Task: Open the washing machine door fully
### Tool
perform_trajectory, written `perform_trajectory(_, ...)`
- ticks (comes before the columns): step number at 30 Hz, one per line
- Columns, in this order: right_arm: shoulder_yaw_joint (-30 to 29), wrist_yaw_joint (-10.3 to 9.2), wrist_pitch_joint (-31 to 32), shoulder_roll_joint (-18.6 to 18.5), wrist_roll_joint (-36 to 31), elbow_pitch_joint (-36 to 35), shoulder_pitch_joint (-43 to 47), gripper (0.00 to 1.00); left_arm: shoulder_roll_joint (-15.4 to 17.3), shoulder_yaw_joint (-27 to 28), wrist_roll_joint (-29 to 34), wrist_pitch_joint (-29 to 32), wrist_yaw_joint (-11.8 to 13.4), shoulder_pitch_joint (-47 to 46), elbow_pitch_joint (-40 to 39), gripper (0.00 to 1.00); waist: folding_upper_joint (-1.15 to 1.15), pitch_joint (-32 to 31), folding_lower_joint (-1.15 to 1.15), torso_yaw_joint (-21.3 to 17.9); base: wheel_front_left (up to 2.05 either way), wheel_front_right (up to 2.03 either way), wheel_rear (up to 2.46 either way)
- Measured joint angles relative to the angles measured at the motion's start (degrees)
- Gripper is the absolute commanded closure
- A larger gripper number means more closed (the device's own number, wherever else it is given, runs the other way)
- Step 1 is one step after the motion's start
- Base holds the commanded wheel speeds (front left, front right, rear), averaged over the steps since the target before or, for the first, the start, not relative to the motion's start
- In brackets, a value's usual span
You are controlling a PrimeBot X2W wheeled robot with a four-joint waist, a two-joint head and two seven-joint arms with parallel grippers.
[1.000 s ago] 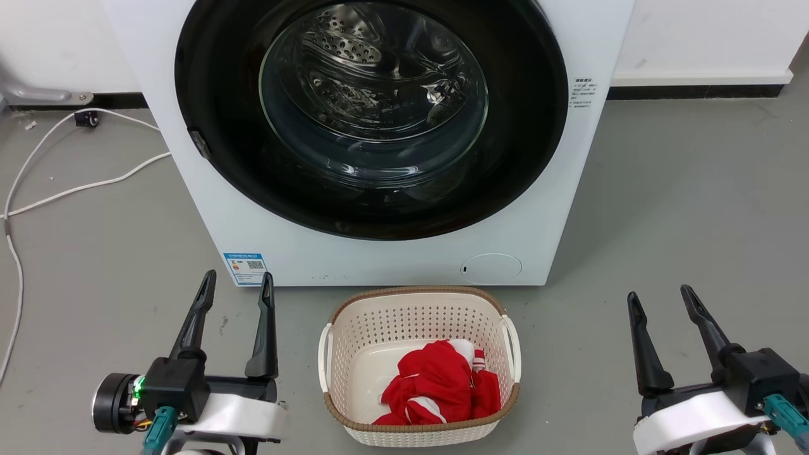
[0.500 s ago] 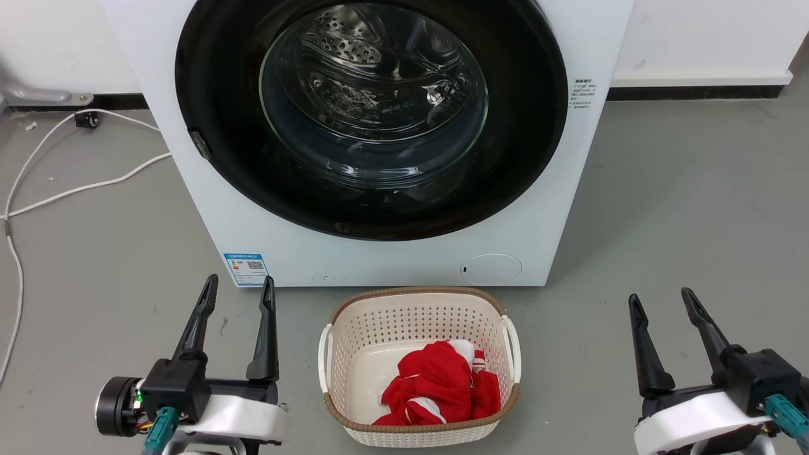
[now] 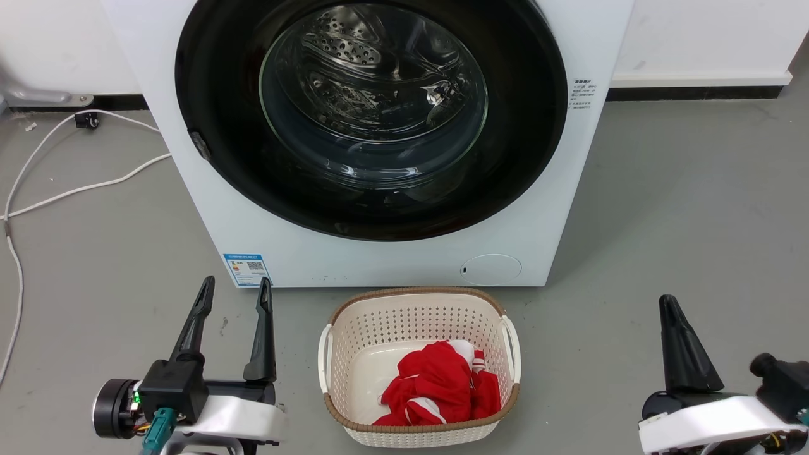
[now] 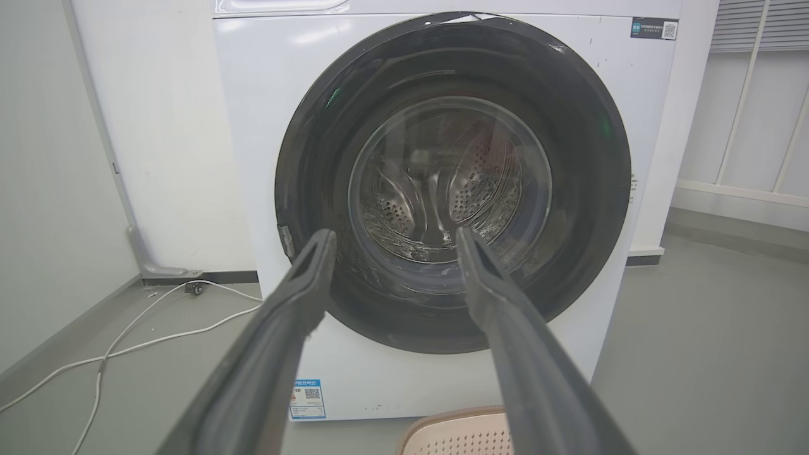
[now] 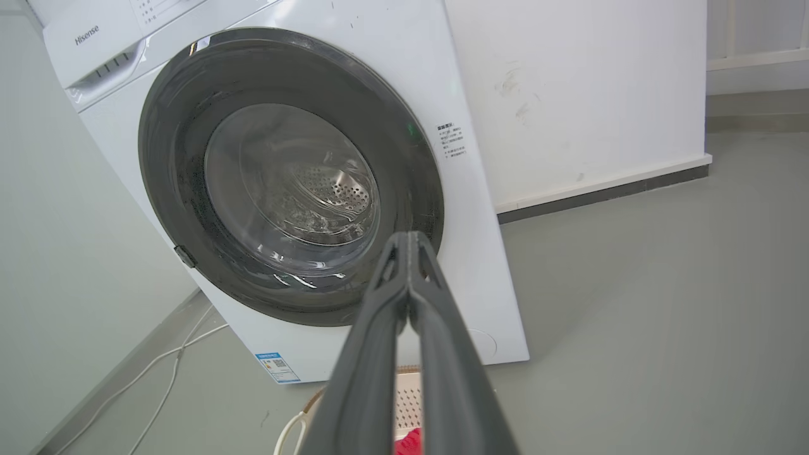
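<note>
The washing machine door (image 3: 373, 120) is seen shut, flush against the front of the white washing machine (image 3: 404, 259) and nearly as wide as it. It is a large round disc of glossy black with a clear, bulging glass bowl set in its middle. Through the glass the perforated steel drum (image 3: 354, 44) is made out. A small grey catch (image 3: 199, 144) is fixed at the door's left edge. On the smooth panel below, a blue label (image 3: 245, 268) is stuck at the lower left and a round cap (image 3: 491, 268) is set at the lower right.

Just in front of the machine, a cream plastic basket (image 3: 411, 322) is placed on the matt grey floor (image 3: 695, 221). Its walls are perforated, its rim is brown and it has two side handles. A crumpled red and white cloth (image 3: 442, 385) is held in it, toward the near right. A white cable (image 3: 76, 186) is laid across the floor to the left.

The left gripper (image 3: 235, 294) is seen low at the near left, fingers spread apart with nothing between them. The right gripper (image 5: 409, 240) is seen at the near right, fingers pressed together with nothing gripped. Both are well apart from the door.
</note>
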Motion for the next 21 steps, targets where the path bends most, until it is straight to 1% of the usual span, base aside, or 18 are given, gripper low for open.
perform_trajectory(5, 0.3, 0.00, -2.4, 0.0, 12.5, 1.9, -0.6, 1.00, -0.1, 0.2, -0.1, 0.0, 0.0, 0.0, 0.0, 0.00, 0.00, 0.1, 0.00, 0.0, 0.00, 0.00, 0.00)
perform_trajectory(7, 0.4, 0.00, -3.3, 0.0, 18.8, 2.7, -1.4, 1.00, -0.1, 0.3, -0.3, 0.0, 0.0, 0.0, -0.1, 0.00, 0.00, 0.2, 0.00, 0.0, 0.00, 0.00, 0.00)
perform_trajectory(10, 1.0, 0.00, -4.1, 0.0, 30.5, 3.8, -2.6, 1.00, -0.1, 0.4, -0.4, 0.0, 0.0, 0.0, -0.1, 0.00, 0.00, 0.4, 0.00, 0.0, 0.00, 0.00, 0.00)
perform_trajectory(13, 1.4, 0.00, -4.6, 0.0, 45.5, 4.5, -4.8, 1.00, -0.1, 0.4, -0.4, 0.0, 0.0, 0.0, -0.3, 0.00, 0.00, 0.8, 0.00, -0.1, 0.00, 0.00, 0.00)
perform_trajectory(16, 0.7, 0.00, -4.7, 0.2, 56.4, 4.5, -7.8, 1.00, -0.2, 0.6, -0.5, 0.0, 0.0, -0.2, -0.6, 0.00, 0.00, 1.7, 0.00, -0.1, 0.00, 0.00, 0.00)
perform_trajectory(19, -1.6, 0.00, -4.8, 0.1, 62.7, 4.7, -11.9, 1.00, -0.2, 0.9, -0.5, 0.0, 0.0, -1.3, -1.0, 0.00, 0.00, 3.1, 0.00, -0.3, 0.00, 0.00, 0.00)
perform_trajectory(21, -2.6, 0.00, -4.8, 0.1, 64.5, 5.8, -14.9, 1.00, -0.2, 1.0, -0.6, 0.0, 0.0, -2.1, -1.3, 0.00, 0.00, 4.2, 0.00, -0.4, 0.00, 0.00, 0.00)
